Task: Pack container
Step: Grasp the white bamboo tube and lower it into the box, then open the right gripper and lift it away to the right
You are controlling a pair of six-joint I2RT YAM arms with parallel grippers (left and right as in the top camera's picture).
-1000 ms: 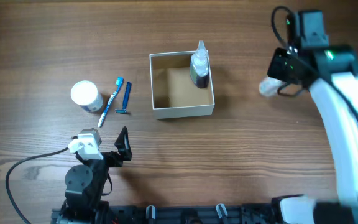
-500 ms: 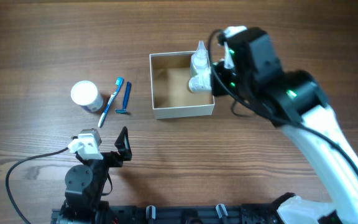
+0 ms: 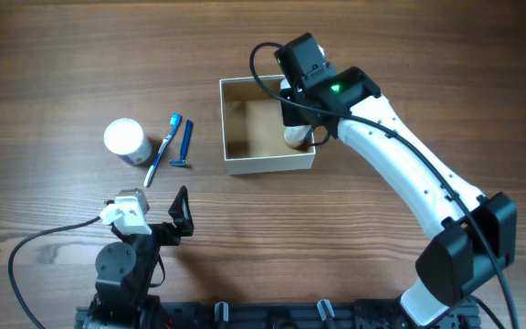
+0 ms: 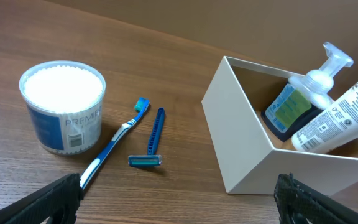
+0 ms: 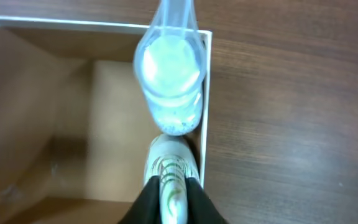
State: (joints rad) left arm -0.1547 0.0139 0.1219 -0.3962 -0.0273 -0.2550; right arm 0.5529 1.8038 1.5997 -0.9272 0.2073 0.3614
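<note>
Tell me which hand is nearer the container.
Right. The right hand is over the container's right side, letting go of a white tube that reaches into it; the open left hand sits apart, toward the table's front edge.

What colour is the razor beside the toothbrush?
The razor is blue; left wrist view shows it best.

Wooden table [image 3: 62, 55] with the container [image 3: 268, 164], a white round jar [image 3: 126, 140], a blue toothbrush [image 3: 162, 151] and a blue razor [image 3: 185, 143].

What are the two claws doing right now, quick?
Left gripper: open, holding nothing.
Right gripper: opening to let go of the white tube, which is partly inside the container.
</note>
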